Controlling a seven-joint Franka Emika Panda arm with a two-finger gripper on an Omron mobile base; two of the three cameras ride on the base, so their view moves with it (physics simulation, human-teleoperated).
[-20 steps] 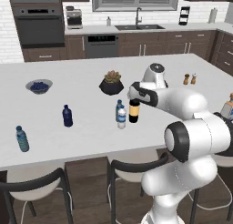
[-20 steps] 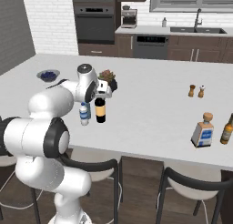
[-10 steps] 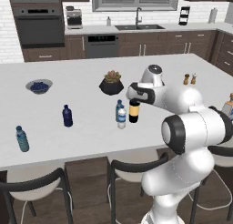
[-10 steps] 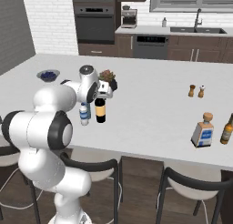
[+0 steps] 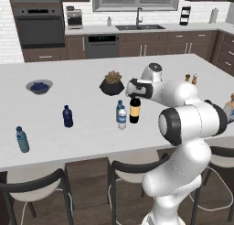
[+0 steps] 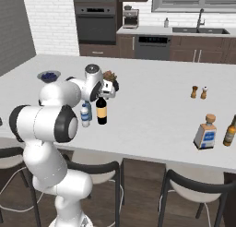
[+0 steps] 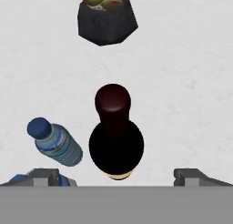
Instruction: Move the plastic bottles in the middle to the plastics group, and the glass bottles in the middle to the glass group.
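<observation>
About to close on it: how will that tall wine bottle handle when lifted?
The wine bottle is tall on a narrow base, so it probably tips easily if nudged. Its smooth dark surface looks slippery and likely heavy. The open claw sits above it; the water bottles stand close, so bumps seem possible.

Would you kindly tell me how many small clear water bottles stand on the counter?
3: two close together left of the wine bottle, one near the counter's left front edge.

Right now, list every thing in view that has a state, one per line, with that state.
gripper: open, above the wine bottle, holding nothing
wine bottle: upright, foil on, not gripped
teal bottle: upright, blue cap on
white-label bottle: upright, capped
dark blue bottle: upright, capped
plastics-group bottle: upright, capped
amber bottle: upright
</observation>
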